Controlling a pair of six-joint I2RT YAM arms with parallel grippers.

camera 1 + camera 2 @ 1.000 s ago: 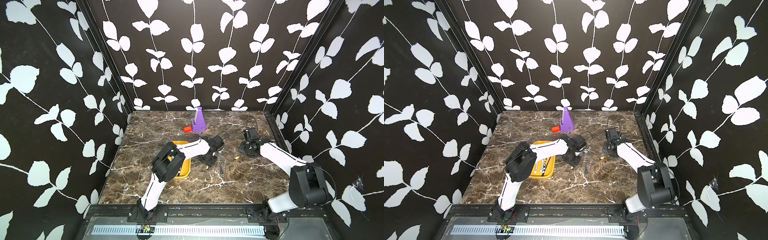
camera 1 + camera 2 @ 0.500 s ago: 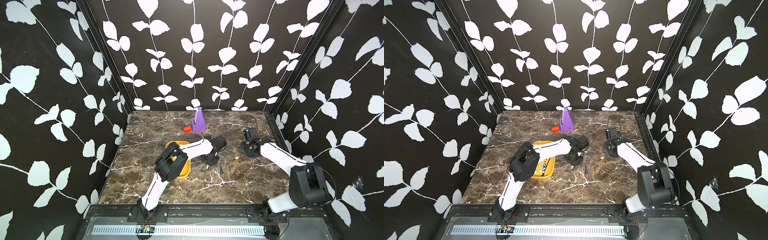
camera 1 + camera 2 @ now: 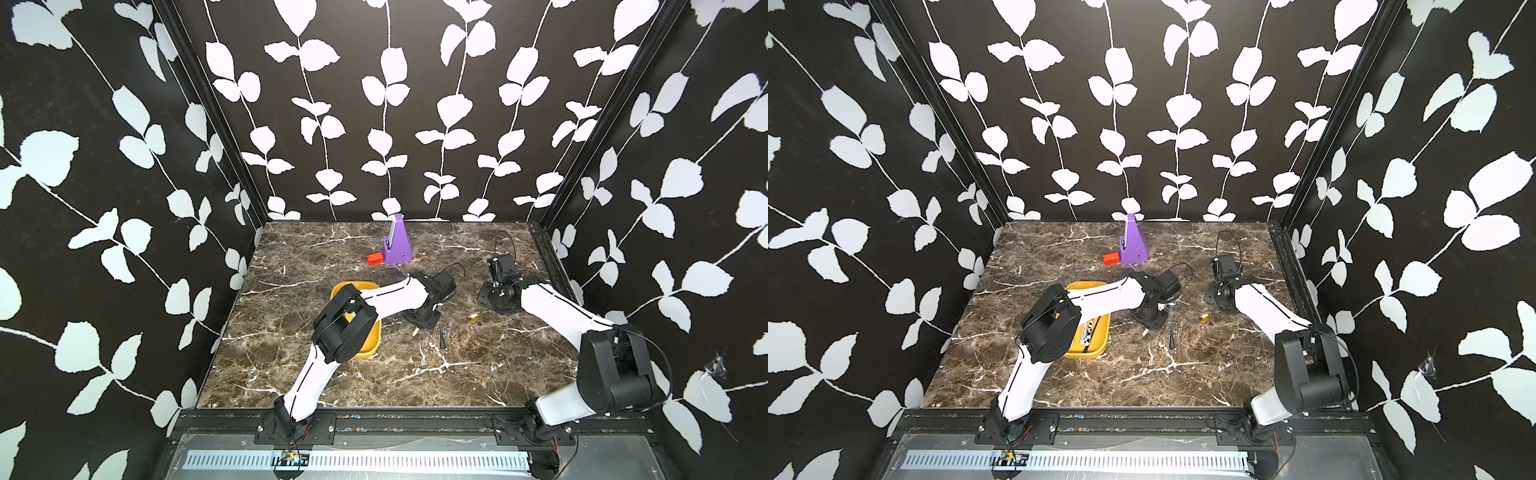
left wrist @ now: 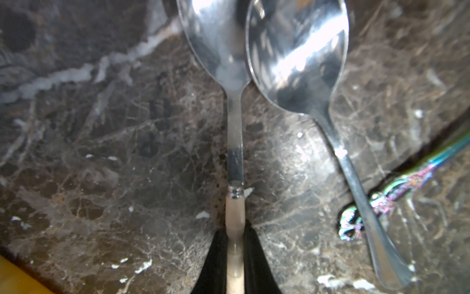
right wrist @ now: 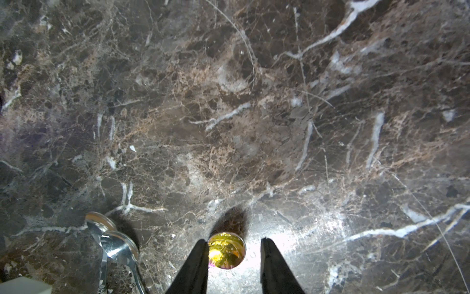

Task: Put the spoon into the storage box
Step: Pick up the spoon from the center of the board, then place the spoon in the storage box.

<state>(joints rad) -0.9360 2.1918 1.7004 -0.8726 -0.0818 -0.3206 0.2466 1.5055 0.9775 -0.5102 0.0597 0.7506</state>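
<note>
On the brown table (image 3: 374,382), in both top views, the yellow box (image 3: 371,347) sits on the left, half hidden under the left arm. Small things lie in it (image 3: 1088,354), but I cannot tell what they are. The left gripper (image 3: 423,319) points down at the table just right of the box. The pale tip of the cream spoon (image 3: 415,331) sticks out under it. The steel spoon (image 3: 442,338) lies beside that. The gold spoon (image 3: 475,318) lies a bit further right, near the right gripper (image 3: 496,297). A purple stand (image 3: 397,243) and a red block (image 3: 375,259) stand at the back, well apart from the spoons. From the left wrist, the left gripper (image 4: 235,229) has its two black fingers (image 4: 218,254) pressed tight on the handle of the cream spoon (image 4: 235,152). This spoon lies on the table, not in the box, and a yellow corner of the box (image 4: 12,277) shows close by. The steel spoon (image 4: 297,58) lies next to it, with the two bowls touching. A rainbow handle (image 4: 407,183) crosses the end of the steel spoon. From the right wrist, the right gripper (image 5: 232,241) has its fingers (image 5: 269,259) apart. The round bowl of the gold spoon (image 5: 226,250) sits low between them. Neither finger touches it.
</note>
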